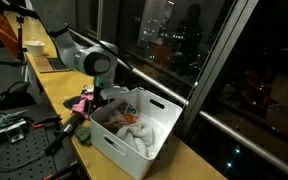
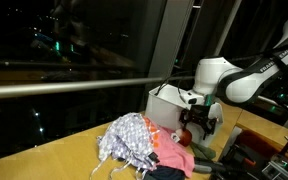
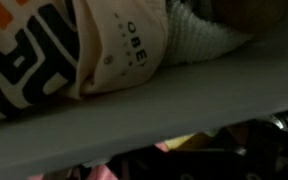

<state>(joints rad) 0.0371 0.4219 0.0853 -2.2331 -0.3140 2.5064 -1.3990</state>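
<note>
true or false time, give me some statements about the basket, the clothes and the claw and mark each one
1. The basket is white. True.
2. The basket is empty. False: clothes lie in it.
3. A pile of clothes lies outside the basket on the counter. True.
4. The claw hangs far from the basket. False: it is right beside it.
5. Daylight shows through the window. False: it is dark outside.

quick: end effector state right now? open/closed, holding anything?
End effector: open, nothing visibly held; it hangs beside the white basket, close over the pink cloth.
</note>
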